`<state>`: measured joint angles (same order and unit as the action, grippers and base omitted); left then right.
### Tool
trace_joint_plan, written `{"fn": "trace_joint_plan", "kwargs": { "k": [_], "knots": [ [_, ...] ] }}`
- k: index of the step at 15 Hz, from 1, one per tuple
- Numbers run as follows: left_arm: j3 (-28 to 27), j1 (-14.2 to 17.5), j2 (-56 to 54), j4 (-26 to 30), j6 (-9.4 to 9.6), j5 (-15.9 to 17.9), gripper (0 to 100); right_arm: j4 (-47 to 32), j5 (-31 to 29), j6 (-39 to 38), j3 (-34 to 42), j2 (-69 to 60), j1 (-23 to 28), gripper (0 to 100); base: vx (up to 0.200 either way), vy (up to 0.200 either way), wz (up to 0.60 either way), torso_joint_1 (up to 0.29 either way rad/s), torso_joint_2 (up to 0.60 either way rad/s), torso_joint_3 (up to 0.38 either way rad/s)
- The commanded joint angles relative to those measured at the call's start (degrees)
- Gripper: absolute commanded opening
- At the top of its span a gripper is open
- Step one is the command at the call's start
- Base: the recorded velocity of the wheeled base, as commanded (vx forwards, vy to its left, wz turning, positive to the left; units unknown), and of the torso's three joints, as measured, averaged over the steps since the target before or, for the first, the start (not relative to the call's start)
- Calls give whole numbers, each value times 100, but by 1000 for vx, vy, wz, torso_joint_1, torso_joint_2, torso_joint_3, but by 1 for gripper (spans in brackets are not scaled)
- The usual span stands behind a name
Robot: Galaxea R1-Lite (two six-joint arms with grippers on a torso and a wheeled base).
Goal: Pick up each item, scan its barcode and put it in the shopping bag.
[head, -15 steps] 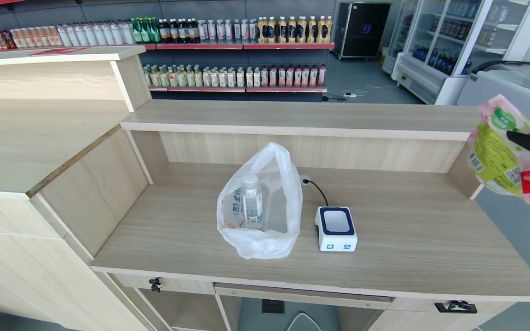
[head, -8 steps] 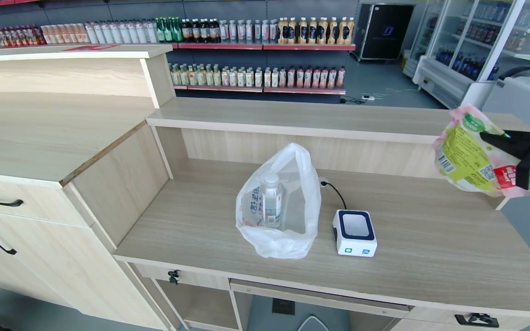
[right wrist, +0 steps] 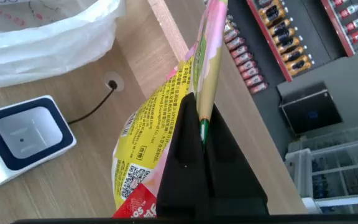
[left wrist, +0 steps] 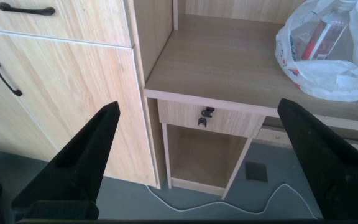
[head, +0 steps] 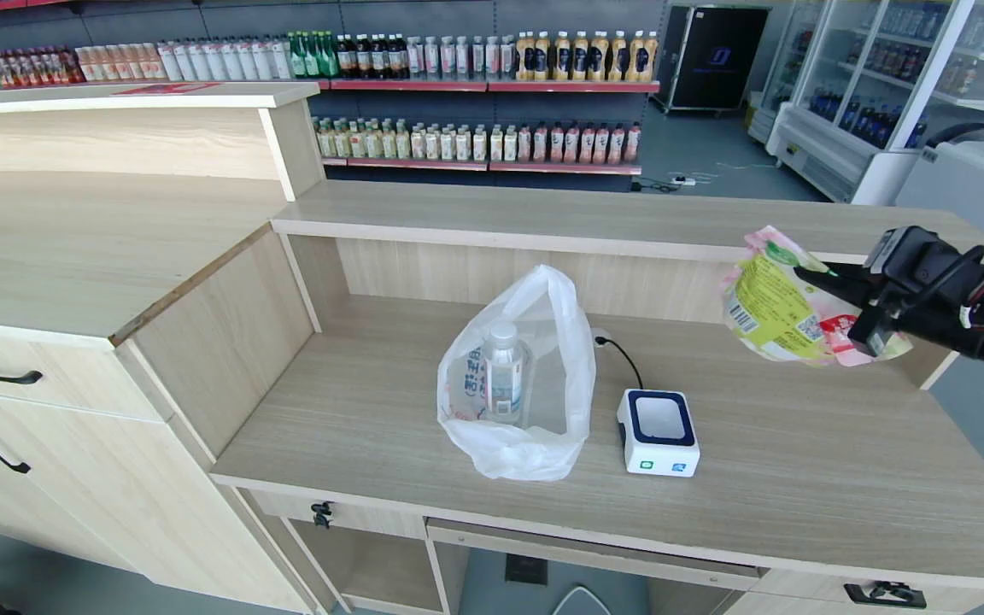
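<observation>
My right gripper (head: 834, 299) is shut on a pink and yellow-green snack packet (head: 770, 307), held in the air above the right end of the counter, its barcode side facing the scanner. The right wrist view has the packet (right wrist: 160, 149) pinched between the fingers, above and beside the scanner (right wrist: 23, 137). The white scanner (head: 658, 430) with its dark blue frame sits mid-counter. Left of it stands the open white shopping bag (head: 518, 384) holding a clear water bottle (head: 502, 371). My left gripper (left wrist: 197, 162) hangs open, raised, beside the counter's front left corner.
The wooden counter (head: 799, 461) has a raised back ledge and a taller section on the left. A black cable (head: 620, 354) runs from the scanner to a hole in the counter top. Drink shelves and fridges stand behind. Drawers with black handles sit under the counter.
The head camera shifted in the first half second. Since then my right gripper has carried the packet left and down, closer to the scanner. Bag, bottle and scanner stayed put.
</observation>
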<state>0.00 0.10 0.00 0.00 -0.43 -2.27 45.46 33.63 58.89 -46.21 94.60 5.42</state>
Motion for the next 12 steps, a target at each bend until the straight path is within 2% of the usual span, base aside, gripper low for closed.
{"fn": "trace_joint_plan", "kwargs": {
  "k": [1,5,6,10,12],
  "knots": [
    [0,-1,0,0,-1,-2,100,86,3,105,-2,199,-200,0,0,0,0,0,0,0],
    [0,-1,0,0,-1,-2,100,499,12,333,7,463,-472,0,0,0,0,0,0,0],
    [0,-1,0,0,-1,-2,100,613,29,615,7,568,-525,0,0,0,0,0,0,0],
    [0,-1,0,0,-1,-2,100,859,328,887,34,815,-657,0,0,0,0,0,0,0],
    [0,-1,0,0,-1,-2,100,1220,583,1177,78,1069,-701,0,0,0,0,0,0,0]
  ]
}}
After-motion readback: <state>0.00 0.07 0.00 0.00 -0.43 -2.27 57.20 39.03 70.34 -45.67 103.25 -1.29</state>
